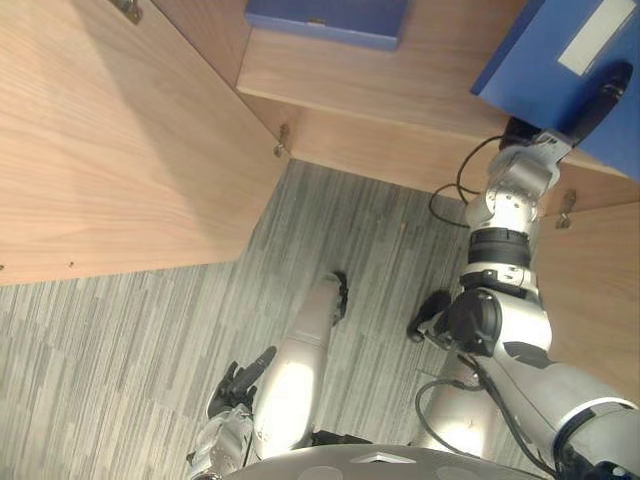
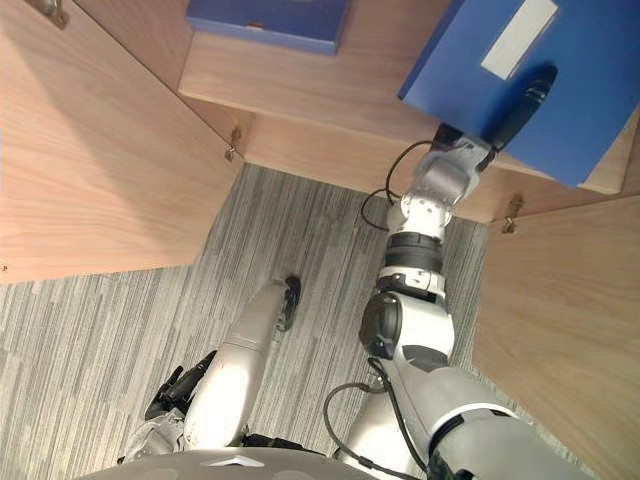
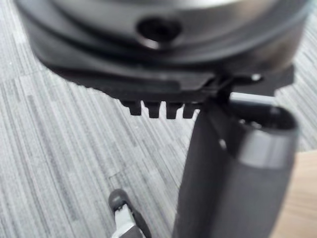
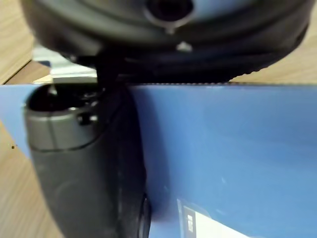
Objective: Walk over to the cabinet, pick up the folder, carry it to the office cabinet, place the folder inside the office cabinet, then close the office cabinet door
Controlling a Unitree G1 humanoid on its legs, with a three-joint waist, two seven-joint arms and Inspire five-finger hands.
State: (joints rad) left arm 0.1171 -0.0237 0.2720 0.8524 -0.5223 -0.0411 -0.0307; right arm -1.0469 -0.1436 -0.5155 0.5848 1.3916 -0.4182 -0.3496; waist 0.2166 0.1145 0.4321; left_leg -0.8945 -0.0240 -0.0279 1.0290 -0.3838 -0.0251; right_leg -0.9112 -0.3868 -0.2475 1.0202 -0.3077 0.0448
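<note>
Left eye view puts the left door [image 1: 110, 150] open wide, and low beside it the left hand [image 1: 238, 383] hangs slack and empty, well apart from the work. On the shelf [image 1: 400, 85] another folder [image 1: 325, 20] lies flat, further in. To its right the folder [image 1: 540, 75] is pinched by the right hand [image 1: 603, 92], thumb across its top face, fingers hidden beneath. It sits tilted over the shelf's right end, long axis slanting inward, a corner overhanging the front edge. The move looks inward and down, clear of the right door [image 1: 590, 290].
</note>
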